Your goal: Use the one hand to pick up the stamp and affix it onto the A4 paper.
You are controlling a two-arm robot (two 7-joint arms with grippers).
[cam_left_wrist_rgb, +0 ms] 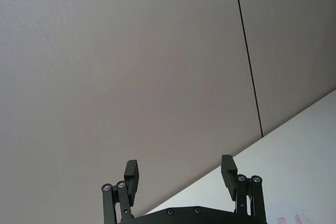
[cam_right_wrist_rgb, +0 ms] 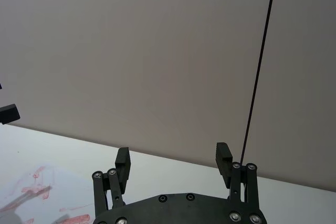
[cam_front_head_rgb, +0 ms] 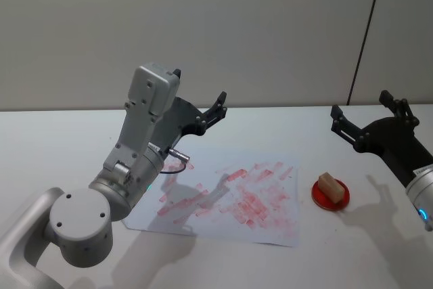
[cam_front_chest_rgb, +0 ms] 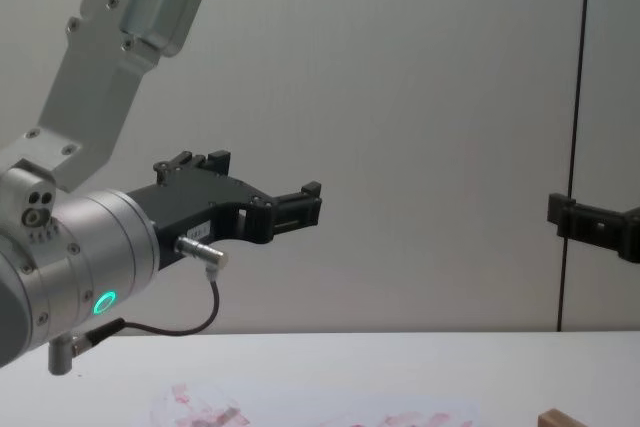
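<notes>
The stamp [cam_front_head_rgb: 329, 184] lies well apart from the right gripper's [cam_front_head_rgb: 360, 103] open jaws.

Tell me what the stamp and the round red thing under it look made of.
The stamp: likely unfinished wood; pale tan, matte, block-shaped. The red disc: unclear, perhaps plastic or an ink pad; flat and evenly red.

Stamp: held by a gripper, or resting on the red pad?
Resting on the red pad. The stamp lies there untouched; the right gripper hangs open beyond it, well apart.
</notes>
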